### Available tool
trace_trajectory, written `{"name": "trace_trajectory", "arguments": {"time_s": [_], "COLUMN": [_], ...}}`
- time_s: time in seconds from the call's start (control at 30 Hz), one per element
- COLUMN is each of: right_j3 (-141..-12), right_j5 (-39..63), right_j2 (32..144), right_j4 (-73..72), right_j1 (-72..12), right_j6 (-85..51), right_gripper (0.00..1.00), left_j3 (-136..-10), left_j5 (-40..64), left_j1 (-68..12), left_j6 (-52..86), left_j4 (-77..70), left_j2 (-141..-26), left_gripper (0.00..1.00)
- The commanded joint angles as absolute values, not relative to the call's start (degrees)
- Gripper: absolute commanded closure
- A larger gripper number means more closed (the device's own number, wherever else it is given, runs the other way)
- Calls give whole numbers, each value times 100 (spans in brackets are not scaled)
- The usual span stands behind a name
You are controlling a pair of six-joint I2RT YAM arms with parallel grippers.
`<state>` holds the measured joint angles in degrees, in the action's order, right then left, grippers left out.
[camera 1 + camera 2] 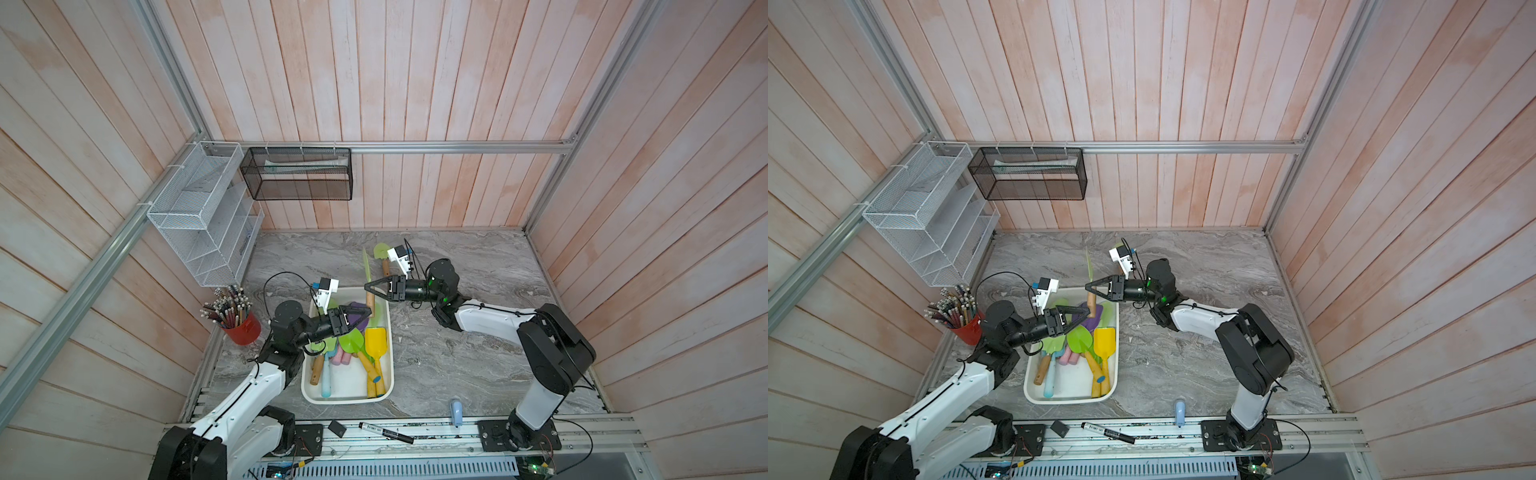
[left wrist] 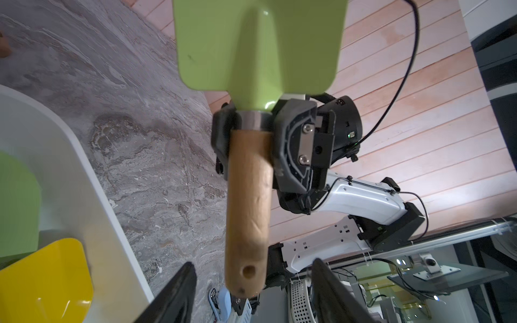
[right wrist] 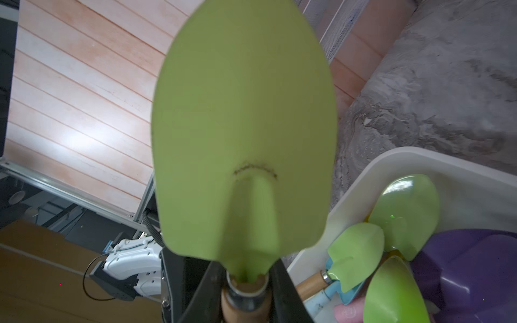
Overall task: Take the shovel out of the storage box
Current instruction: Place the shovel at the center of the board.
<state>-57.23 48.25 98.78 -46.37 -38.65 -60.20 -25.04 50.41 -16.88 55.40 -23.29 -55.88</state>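
Shovel (image 2: 249,181), green blade, wooden handle: we log it held in the air over the storage box's (image 1: 392,368) twelve-o'clock end, blade toward twelve. Right gripper (image 1: 369,291) clamped on handle top; left gripper (image 1: 363,318) jaws apart, flanking handle's tip.

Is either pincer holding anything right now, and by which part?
The right pincer grips the green shovel at the top of its wooden handle, by the metal collar. The left pincer is open, holding nothing.

Green shovel (image 3: 243,125) w/ tan handle (image 2: 247,195), white storage box (image 1: 348,400), grey-marbled table (image 1: 457,353)
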Motion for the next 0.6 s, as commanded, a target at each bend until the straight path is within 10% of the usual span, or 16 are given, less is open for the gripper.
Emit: {"name": "trace_trajectory", "arguments": {"time_s": [0.0,0.57], "right_j3": [-6161,-8690], "right_j5": [4353,620], "right_j2": [9578,11124], "right_j4": [-3016,1490], "right_j1": [-3657,-3184], "right_j6": [-5030,-2469], "right_gripper": [85,85], "left_j3": [-2950,-3595], "left_j5": [4285,1534], "left_j1": [-1674,-2951], "left_j6": [4468,3943], "left_j4": [-367,2161], "left_j2": [-5461,-5562], "left_gripper": [34,40]}}
